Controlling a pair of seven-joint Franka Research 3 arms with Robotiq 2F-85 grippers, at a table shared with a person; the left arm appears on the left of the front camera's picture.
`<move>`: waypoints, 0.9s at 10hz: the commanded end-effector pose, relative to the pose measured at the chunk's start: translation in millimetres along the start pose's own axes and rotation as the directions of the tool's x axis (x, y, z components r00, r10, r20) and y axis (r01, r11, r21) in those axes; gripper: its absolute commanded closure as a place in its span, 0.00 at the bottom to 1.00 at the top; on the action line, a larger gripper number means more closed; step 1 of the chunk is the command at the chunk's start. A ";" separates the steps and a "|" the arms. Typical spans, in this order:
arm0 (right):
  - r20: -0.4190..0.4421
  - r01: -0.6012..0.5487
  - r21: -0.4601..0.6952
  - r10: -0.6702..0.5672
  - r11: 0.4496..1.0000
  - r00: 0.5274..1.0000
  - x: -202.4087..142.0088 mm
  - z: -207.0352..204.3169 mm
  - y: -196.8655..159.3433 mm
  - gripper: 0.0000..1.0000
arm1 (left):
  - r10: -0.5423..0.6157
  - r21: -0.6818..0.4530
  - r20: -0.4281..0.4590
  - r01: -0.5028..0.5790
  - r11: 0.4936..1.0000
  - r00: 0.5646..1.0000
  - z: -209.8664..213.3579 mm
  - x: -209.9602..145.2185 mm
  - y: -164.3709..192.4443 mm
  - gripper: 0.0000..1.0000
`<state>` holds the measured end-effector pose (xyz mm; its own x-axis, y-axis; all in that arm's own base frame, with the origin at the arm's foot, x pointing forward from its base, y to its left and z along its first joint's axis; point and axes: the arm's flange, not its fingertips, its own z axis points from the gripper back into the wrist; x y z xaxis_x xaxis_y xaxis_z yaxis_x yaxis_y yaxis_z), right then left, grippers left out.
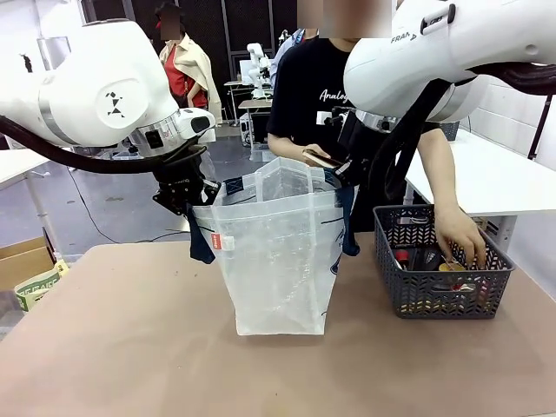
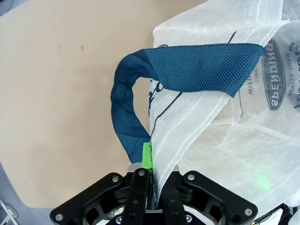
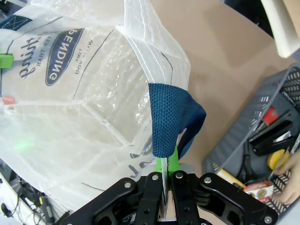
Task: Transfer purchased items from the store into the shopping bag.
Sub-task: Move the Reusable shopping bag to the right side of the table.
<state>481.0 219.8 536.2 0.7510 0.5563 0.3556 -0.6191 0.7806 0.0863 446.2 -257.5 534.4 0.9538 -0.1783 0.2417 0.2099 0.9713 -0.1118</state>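
The shopping bag [image 1: 278, 261], clear plastic with navy handles, stands upright at the table's middle with its mouth held wide. My left gripper [image 1: 198, 193] is shut on the bag's left rim beside a navy handle [image 2: 187, 65]; its green pad [image 2: 147, 157] presses the plastic. At the opposite rim, my right gripper [image 3: 168, 168] is shut on the plastic under the other handle [image 3: 165, 117]. A person's hand [image 1: 460, 239] reaches among the packaged items [image 3: 274, 157] in a dark mesh basket [image 1: 439, 300]. The other hand [image 1: 314, 158] holds a flat brownish item behind the bag. I see nothing inside the bag.
The basket stands right of the bag, close to the table's right edge. A cardboard box [image 1: 22, 261] and a printed pack sit beyond the table's left edge. Bare tan tabletop [image 1: 130, 347] lies in front of the bag and to its left.
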 end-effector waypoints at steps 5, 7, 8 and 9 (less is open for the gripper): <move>0.000 -0.001 -0.001 0.001 1.000 1.000 0.5 1.4 0.0 1.00 | 0.016 0.003 0.002 -0.016 1.000 1.000 1.3 -0.1 1.0 1.00; 0.000 -0.001 -0.001 0.001 1.000 1.000 0.5 1.4 0.0 1.00 | 0.016 0.003 0.002 -0.016 1.000 1.000 1.3 -0.1 1.0 1.00; 0.000 -0.001 -0.001 0.001 1.000 1.000 0.5 1.4 0.0 1.00 | 0.016 0.003 0.002 -0.016 1.000 1.000 1.3 -0.1 1.0 1.00; 0.000 -0.001 -0.001 0.001 1.000 1.000 0.5 1.4 0.0 1.00 | 0.016 0.003 0.002 -0.016 1.000 1.000 1.3 -0.1 1.0 1.00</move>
<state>481.0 219.8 536.2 0.7510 0.5563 0.3556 -0.6191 0.7806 0.0863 446.2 -257.5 534.4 0.9538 -0.1782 0.2417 0.2098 0.9713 -0.1118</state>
